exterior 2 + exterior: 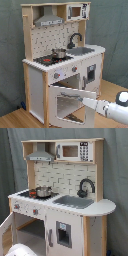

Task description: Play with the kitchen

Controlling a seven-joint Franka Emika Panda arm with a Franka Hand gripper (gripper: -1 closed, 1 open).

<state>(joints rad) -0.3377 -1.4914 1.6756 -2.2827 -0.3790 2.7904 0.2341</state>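
The kitchen (65, 203) (60, 60) is a tall white and light-wood toy, seen in both exterior views. Its windowed oven door (69, 106) hangs swung open toward the front, and its edge (6, 233) shows at the first exterior view's left. In the second exterior view my gripper (84, 101) reaches in from the right and sits at the door's upper right part, by the handle bar (65, 93). A white part of the arm (21, 250) shows low in the first exterior view. A small metal pot (43, 191) (59, 53) stands on the stove, beside the grey sink (75, 202) and the black faucet (85, 187).
The range hood (40, 153) and toy microwave (72, 150) sit on top. A second narrow door (91, 74) beside the oven is closed. A wooden floor (12, 119) lies below, and a grey curtain (112, 30) hangs behind.
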